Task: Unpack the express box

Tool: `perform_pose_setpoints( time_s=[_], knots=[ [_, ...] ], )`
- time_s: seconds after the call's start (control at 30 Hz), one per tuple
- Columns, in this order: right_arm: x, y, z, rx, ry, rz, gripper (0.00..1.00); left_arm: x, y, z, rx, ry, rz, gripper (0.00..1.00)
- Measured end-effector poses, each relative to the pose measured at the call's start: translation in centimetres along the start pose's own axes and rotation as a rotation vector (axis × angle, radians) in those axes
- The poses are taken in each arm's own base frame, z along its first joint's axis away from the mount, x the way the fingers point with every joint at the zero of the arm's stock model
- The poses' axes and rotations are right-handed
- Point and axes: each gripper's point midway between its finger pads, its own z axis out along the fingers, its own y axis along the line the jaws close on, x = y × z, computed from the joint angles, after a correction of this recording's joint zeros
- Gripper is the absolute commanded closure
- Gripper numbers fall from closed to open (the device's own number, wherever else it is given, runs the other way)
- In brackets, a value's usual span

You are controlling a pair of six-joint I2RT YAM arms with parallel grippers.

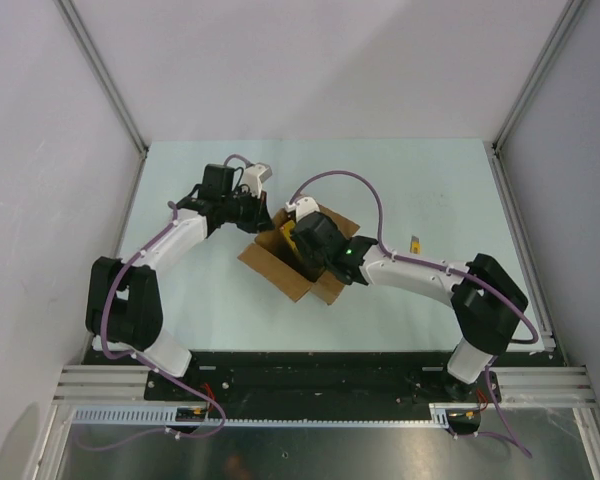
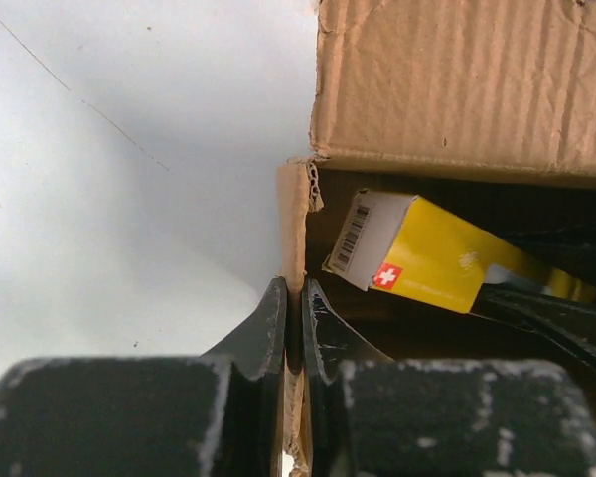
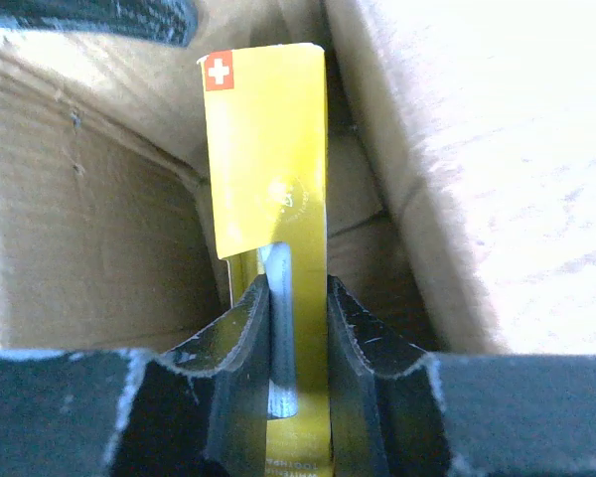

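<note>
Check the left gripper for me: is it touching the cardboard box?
Touching. The left wrist view shows the left gripper closed on an upright wall edge of the cardboard box, the cardboard pinched between the jaws with no gap on either side.

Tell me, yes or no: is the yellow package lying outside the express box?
No, the yellow package sits inside the express box, between its cardboard walls, clamped by the right gripper.

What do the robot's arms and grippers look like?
Both the left arm and right arm have white links, black joint housings and a lilac cable. A green light shows on the right arm. The left gripper and right gripper are black with scuffed, tapered fingers.
</note>
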Motion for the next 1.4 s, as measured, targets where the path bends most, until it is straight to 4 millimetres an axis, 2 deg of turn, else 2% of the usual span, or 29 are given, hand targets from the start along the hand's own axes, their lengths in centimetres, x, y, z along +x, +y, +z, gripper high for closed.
perform_pose_setpoints(
  time_s=[0.2,0.47,0.63,0.77,0.83,0.9,1.0,1.07,1.17,1.3,1.4],
  knots=[
    [-2.4,-0.2,-1.2,0.019,-0.081,0.031,0.80,0.3,0.0,0.0,-0.002,0.013,-0.023,0.99],
    [-7.9,0.0,-3.6,0.000,-0.277,0.142,0.76,-0.1,0.3,-0.1,-0.034,0.006,-0.056,0.99],
    [-11.2,-0.7,-4.9,-0.006,-0.360,0.192,0.76,0.3,1.5,-0.2,-0.109,0.018,-0.080,0.99],
    [-14.1,-2.3,-6.4,0.013,-0.427,0.235,0.74,0.7,3.2,-0.7,-0.212,0.030,-0.114,0.98],
    [-15.8,-3.7,-7.8,0.032,-0.472,0.264,0.73,0.9,4.3,-1.2,-0.279,0.029,-0.149,0.96],
    [-17.2,-5.4,-9.7,0.055,-0.517,0.293,0.73,0.8,5.5,-2.0,-0.344,0.018,-0.188,0.93],
    [-18.3,-8.3,-12.3,0.110,-0.559,0.339,0.73,0.3,7.9,-4.4,-0.450,-0.031,-0.270,0.91],
    [-18.4,-10.6,-13.7,0.165,-0.567,0.376,0.73,-0.3,9.3,-6.3,-0.514,-0.078,-0.309,0.89],
    [-17.2,-13.3,-13.8,0.241,-0.523,0.424,0.73,-1.1,10.3,-8.5,-0.577,-0.134,-0.327,0.86],
    [-13.2,-15.6,-11.2,0.339,-0.370,0.458,0.74,-1.7,9.8,-9.3,-0.583,-0.157,-0.315,0.85],
    [-8.9,-16.2,-8.2,0.396,-0.223,0.463,0.73,-1.0,9.9,-9.2,-0.586,-0.141,-0.320,0.85]
  ],
)
